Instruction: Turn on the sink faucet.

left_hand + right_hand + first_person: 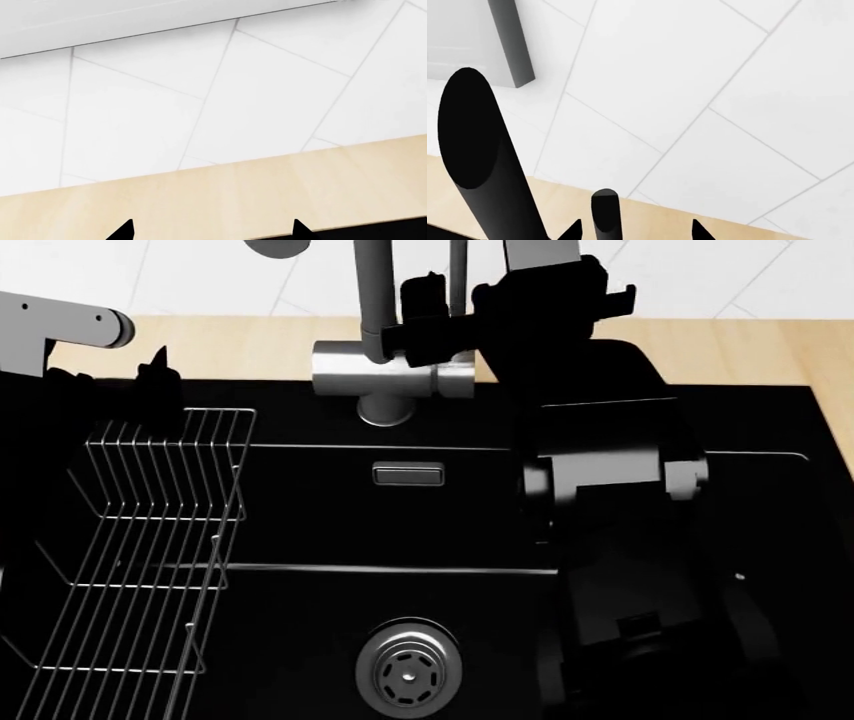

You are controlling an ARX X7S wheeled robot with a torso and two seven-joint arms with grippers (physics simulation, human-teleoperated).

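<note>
We had the right gripper [430, 302] at the sink faucet [387, 360], jaws parted around its lever [604, 210], not clenched. No water visible; push remained. Left gripper [212, 231] spread, idle.

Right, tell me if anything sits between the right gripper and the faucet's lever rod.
Nothing visible does. In the right wrist view, the thin lever rod rises in the gap ahead of the right gripper, whose fingertips are spread to either side of it. The head view shows the gripper at the sink faucet.
</note>
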